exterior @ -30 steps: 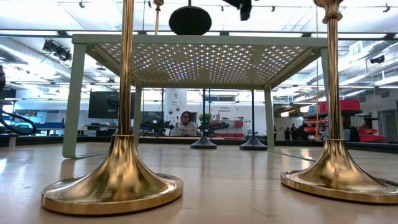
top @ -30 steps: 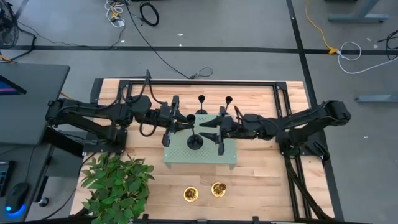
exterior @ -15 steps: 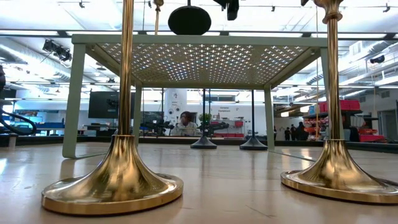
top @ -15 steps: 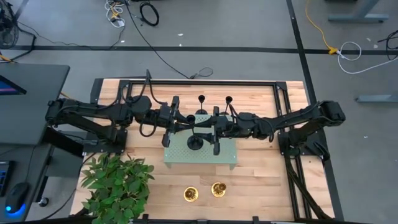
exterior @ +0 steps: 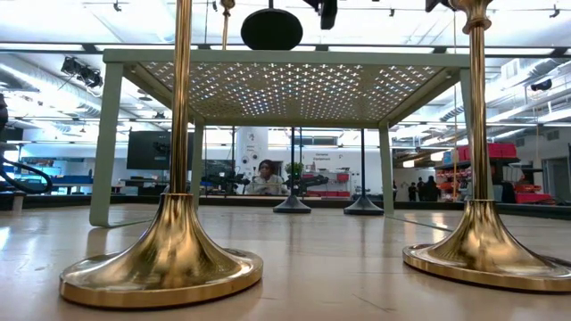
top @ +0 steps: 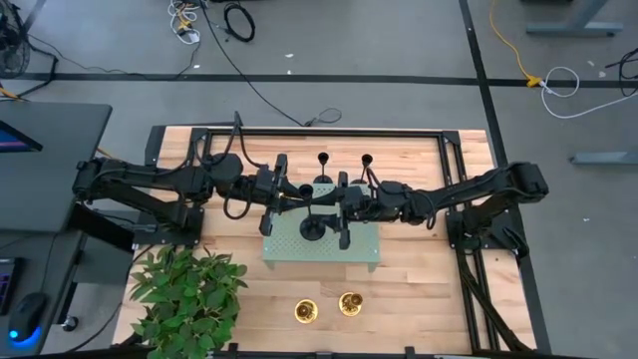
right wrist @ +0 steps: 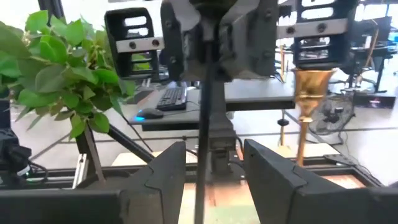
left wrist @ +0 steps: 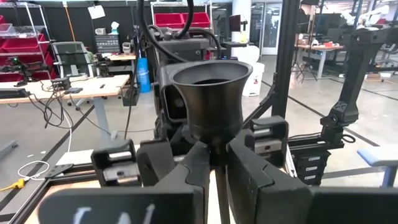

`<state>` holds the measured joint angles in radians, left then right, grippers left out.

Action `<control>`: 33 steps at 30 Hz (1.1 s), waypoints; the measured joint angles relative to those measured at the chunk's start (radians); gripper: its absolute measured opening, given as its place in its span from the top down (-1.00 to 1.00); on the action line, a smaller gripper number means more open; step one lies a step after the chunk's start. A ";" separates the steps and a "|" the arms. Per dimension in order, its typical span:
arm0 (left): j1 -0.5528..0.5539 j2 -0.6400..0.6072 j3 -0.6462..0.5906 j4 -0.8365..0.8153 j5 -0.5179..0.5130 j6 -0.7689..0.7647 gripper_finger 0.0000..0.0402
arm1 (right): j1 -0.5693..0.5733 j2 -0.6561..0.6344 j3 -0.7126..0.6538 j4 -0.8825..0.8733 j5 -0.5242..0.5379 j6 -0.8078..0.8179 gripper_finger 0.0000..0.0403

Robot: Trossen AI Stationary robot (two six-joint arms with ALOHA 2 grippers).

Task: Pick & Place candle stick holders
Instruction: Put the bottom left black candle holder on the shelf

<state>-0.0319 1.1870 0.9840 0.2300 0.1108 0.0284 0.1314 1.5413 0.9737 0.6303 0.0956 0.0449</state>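
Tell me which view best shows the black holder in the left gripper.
The left wrist view: the black holder fills it, its stem pinched in the left gripper. The high view shows it small; the right wrist view only its stem; the low view only its base.

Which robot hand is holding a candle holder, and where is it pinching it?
The left gripper pinches a black candle holder by its stem under the cup.

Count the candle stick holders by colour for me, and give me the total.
Black candle stick holders: 3 (one on the green tray, two standing behind it)
Gold candle stick holders: 2 (side by side in front of the tray)
Total in view: 5
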 joint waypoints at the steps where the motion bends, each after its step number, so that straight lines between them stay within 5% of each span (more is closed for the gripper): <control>1: 0.000 0.000 0.000 -0.003 0.000 0.000 0.81 | 0.000 0.007 0.000 0.005 0.000 0.000 0.19; 10: 0.000 0.000 0.000 -0.007 0.000 0.001 0.81 | -0.001 0.010 0.000 0.034 -0.002 0.000 0.27; 20: 0.000 -0.001 0.000 -0.009 0.000 0.002 0.81 | -0.001 0.010 0.000 0.029 -0.010 -0.011 0.94; 33: 0.000 -0.001 0.000 -0.009 0.020 0.001 0.76 | 0.000 0.010 0.000 0.029 -0.010 -0.023 0.99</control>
<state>-0.0319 1.1862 0.9840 0.2206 0.1310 0.0299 0.1310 1.5513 0.9737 0.6590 0.0853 0.0223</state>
